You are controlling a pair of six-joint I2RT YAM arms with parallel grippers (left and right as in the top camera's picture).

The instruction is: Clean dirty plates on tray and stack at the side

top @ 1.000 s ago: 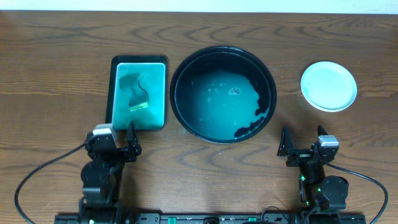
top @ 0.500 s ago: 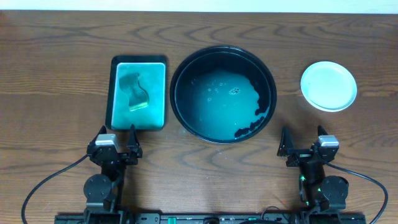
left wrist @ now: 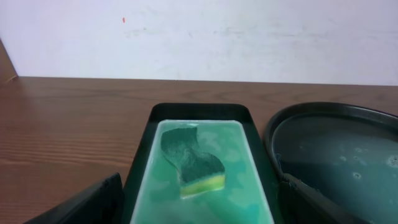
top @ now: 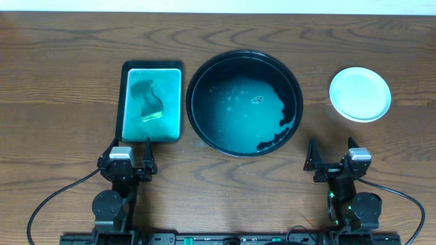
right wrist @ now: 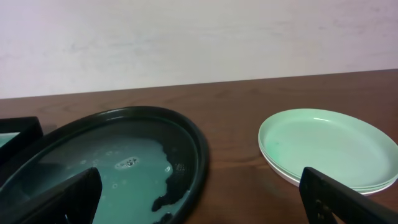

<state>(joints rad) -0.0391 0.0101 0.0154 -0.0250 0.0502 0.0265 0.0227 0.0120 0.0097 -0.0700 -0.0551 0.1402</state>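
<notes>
Since a second ago the left gripper (top: 129, 145) has pulled back a little toward the near edge and squared up. The right gripper (top: 332, 146) has not shifted. Both stand wide open and hold nothing, each pair of fingers (left wrist: 87, 202) spread to the bottom corners of its wrist view.

From overhead the plates (top: 360, 94) read as one pale disc on the bare tabletop (top: 68, 68), right of the black pan (top: 189, 102) and well apart from it. The right wrist camera shows layered rims there, so it is a stack, though the count is unclear from that angle. The faces look clean. The left wrist and overhead cameras show the yellow layer under the dark green top of the sponge (left wrist: 193, 165).

The table is dark brown wood grain. A plain pale wall (left wrist: 249, 31) stands behind its far edge, seen from overhead only as a thin strip.

No plate lies in the pan, which holds cloudy teal water (top: 238, 109) with a few bubbles. The water covers most of the bottom and leaves a bare black patch on the right side. Just left of the pan sits the rectangular teal tray (top: 170, 88), dark-rimmed, with the sponge lying in it left of centre.
</notes>
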